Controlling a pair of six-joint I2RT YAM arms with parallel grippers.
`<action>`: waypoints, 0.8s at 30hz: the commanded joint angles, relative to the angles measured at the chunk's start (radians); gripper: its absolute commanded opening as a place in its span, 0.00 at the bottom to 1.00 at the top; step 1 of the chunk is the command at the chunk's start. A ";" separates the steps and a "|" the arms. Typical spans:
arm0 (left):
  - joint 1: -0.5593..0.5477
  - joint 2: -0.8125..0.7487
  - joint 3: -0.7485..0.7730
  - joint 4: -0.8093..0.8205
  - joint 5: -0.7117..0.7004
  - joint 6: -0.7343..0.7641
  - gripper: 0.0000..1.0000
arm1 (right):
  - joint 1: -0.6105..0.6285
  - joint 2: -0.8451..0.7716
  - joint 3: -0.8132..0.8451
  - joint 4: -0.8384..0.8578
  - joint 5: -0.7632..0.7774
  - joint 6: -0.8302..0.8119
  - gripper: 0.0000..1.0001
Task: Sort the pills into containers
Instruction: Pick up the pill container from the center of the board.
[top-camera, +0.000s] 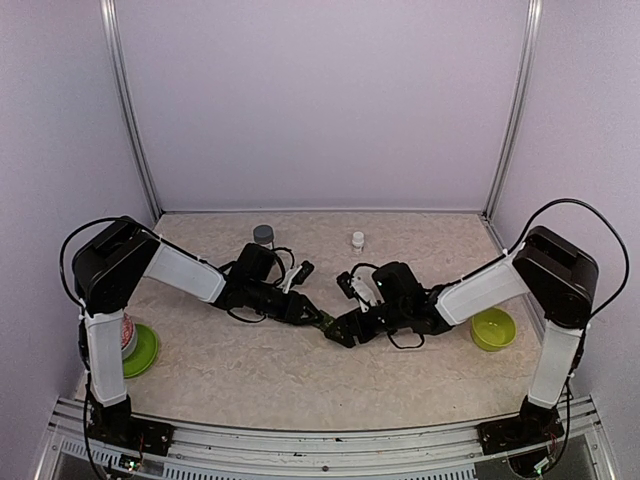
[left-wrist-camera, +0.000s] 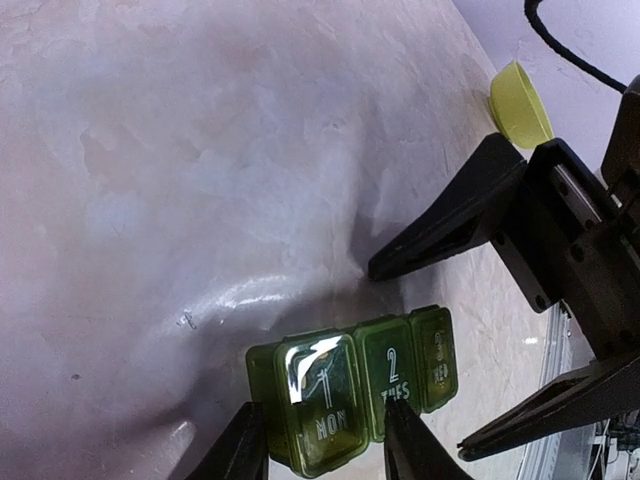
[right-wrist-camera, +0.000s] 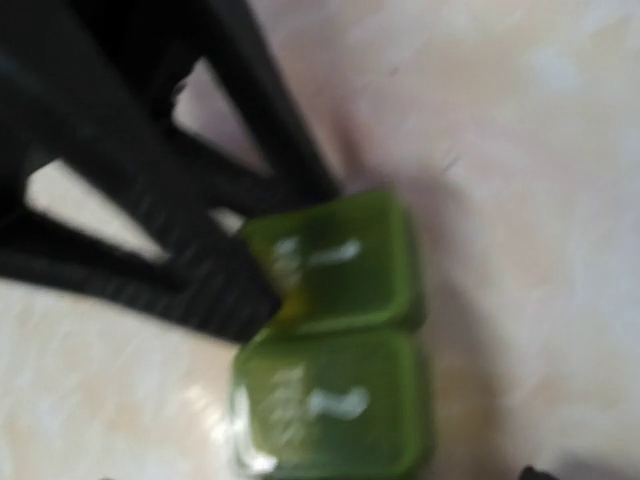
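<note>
Three lids on the pill box (left-wrist-camera: 350, 395) read 1 MON, 2 TUES, 3 WED. It lies on the table (top-camera: 400, 380); the left gripper (left-wrist-camera: 322, 412) pinches its MON end, and the right gripper (top-camera: 338, 335) gapes empty beside it.

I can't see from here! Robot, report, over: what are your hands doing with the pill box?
Left gripper clamped on pill box, MON end. Right gripper open, at its other end. Visible lids shut; no loose pills seen. Over.

Beige marbled tabletop (top-camera: 250, 370), soft glare patches. Plain lilac walls (top-camera: 320, 100) behind and beside it, aluminium posts (top-camera: 130, 110) at its far corners, metal rail (top-camera: 330, 435) along its near edge.
</note>
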 joint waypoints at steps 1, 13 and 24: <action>0.003 0.003 -0.011 0.030 0.024 -0.011 0.40 | 0.029 0.047 0.056 -0.086 0.122 -0.077 0.85; 0.029 -0.007 -0.038 0.061 0.003 -0.048 0.50 | 0.089 0.094 0.127 -0.170 0.304 -0.156 0.72; 0.041 -0.004 -0.044 0.066 -0.004 -0.058 0.52 | 0.134 0.082 0.111 -0.154 0.380 -0.216 0.53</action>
